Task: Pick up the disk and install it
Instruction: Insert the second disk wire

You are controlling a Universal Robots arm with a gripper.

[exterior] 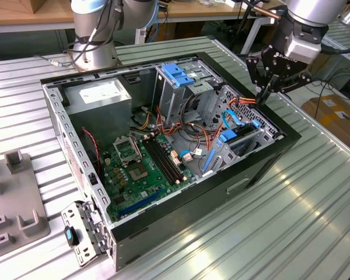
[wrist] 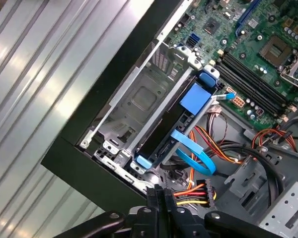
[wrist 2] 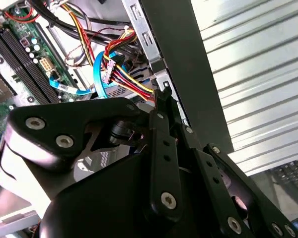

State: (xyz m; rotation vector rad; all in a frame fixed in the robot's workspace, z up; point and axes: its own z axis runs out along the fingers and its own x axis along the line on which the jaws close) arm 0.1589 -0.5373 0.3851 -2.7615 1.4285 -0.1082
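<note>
The disk [wrist: 161, 133] stands on edge in the drive bay at the front corner of the open computer case [exterior: 262, 169]. Its dark side faces up between blue rails, with a blue tab [wrist: 194, 96] on it. In the exterior view the disk [exterior: 233, 141] sits at the case's right end. My gripper [exterior: 261, 98] hangs over the case rim just beyond that bay, shut with cables between its fingers. The fingers [wrist: 159, 198] hold a red, yellow and black cable bundle [wrist: 193, 193]. In the second wrist view the gripper [wrist 2: 164, 91] points at the case's metal edge.
Inside the case lie a green motherboard [exterior: 143, 166], a grey power-supply box [exterior: 99, 96] and a blue-topped drive cage [exterior: 178, 73]. Loose cables [exterior: 204, 134] cross the middle. A metal bracket with a blue latch [exterior: 81, 233] and a grey fixture [exterior: 11, 204] sit on the ribbed table.
</note>
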